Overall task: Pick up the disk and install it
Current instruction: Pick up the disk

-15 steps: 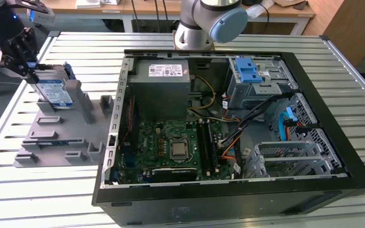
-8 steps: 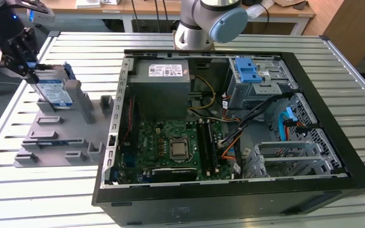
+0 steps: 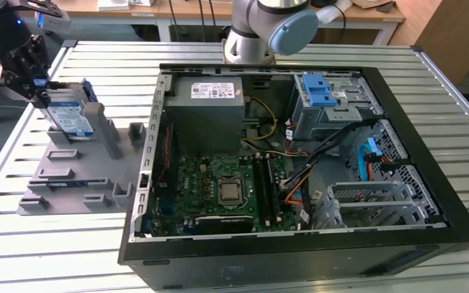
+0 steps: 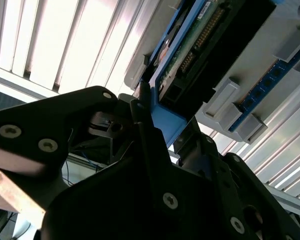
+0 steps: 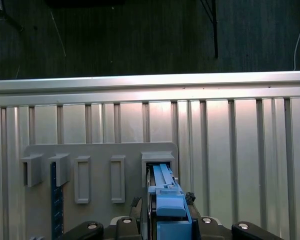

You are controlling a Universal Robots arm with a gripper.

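Note:
The disk (image 3: 70,118) stands on edge at the far end of a grey slotted holder (image 3: 80,177), at the exterior view's left; its white-and-blue label faces the camera and a blue bracket frames it. My gripper (image 3: 39,91) is at its upper end, shut on the disk. In the second wrist view the black fingers (image 4: 145,125) press against the blue bracket, and the disk's circuit-board side (image 4: 200,45) runs away from them. In the first wrist view the bracket's edge (image 5: 167,200) sits between the fingers, over a slot of the holder (image 5: 100,150).
An open black computer case (image 3: 145,238) lies at the exterior view's right. Inside it are a grey power supply box (image 3: 204,113), a motherboard and a drive cage with a blue latch (image 3: 320,91). A thin blue strip (image 5: 56,200) stands in another holder slot. The table (image 3: 63,256) is slatted aluminium.

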